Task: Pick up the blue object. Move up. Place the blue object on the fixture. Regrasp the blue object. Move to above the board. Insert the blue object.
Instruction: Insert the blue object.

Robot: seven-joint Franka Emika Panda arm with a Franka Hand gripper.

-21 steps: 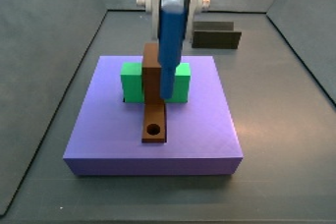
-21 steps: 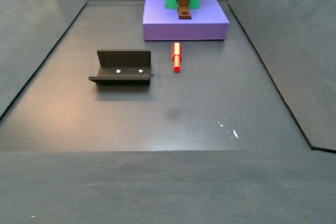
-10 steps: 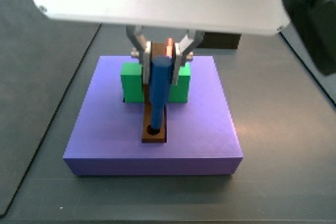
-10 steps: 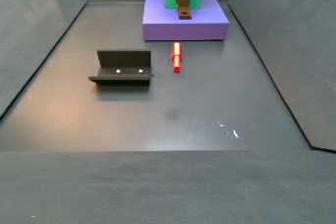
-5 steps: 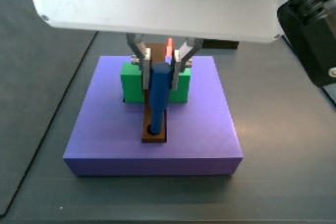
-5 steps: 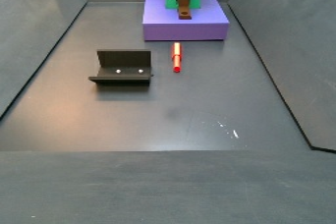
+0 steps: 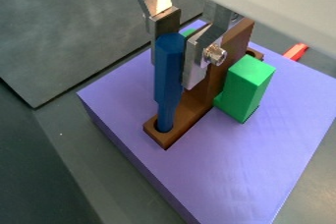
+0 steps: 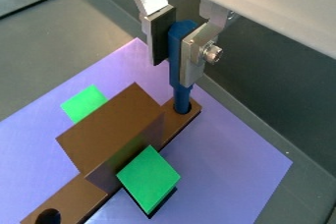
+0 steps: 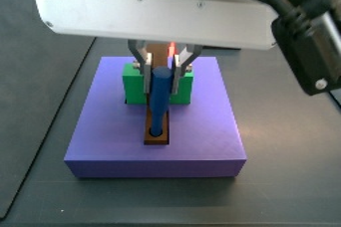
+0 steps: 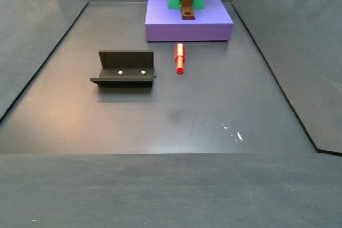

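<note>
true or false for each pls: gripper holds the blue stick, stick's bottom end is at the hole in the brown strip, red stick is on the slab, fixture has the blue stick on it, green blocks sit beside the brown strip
1. The gripper holds the blue object: true; the fingers clamp its upper part, above the board.
2. Its lower end is at the hole in the brown strip: true, in both wrist views.
3. The red stick lies on the board: false; it lies on the floor beside it.
4. The fixture bears the blue object: false; nothing rests on it.
5. Green blocks flank the brown strip: true.
</note>
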